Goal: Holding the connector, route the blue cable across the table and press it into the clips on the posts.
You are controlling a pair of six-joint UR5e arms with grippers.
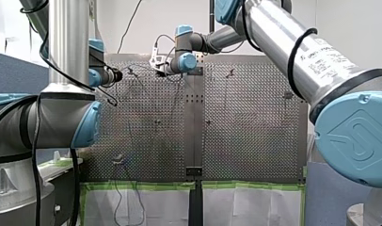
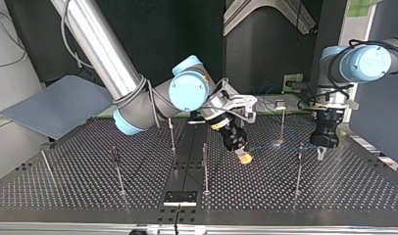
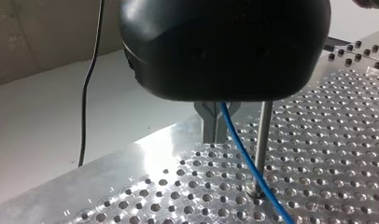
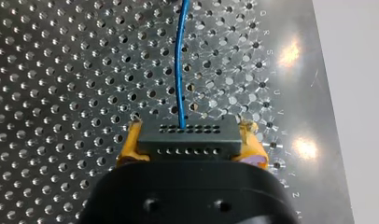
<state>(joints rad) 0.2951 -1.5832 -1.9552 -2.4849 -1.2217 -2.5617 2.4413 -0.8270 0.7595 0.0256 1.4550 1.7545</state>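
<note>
My right arm point(image 1: 274, 33), at the near right of the front view, carries a large white label with dark print point(image 1: 323, 52) along its silver tube; it appears to read UNIVERSAL ROBOTS, though the letters are barely legible; the blue joint cap point(image 1: 356, 136) below bears an embossed UR emblem; in the right wrist view, single letters are engraved along the table point(image 4: 302, 112) beside its outer holes, among them U, V and Z; the rest are unclear.

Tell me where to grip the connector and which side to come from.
Grip the connector by its two short ends, coming from the face opposite the blue cable. It is an oblong block with flat ends, and the cable leaves one long face; my right pincer holds it so.
</note>
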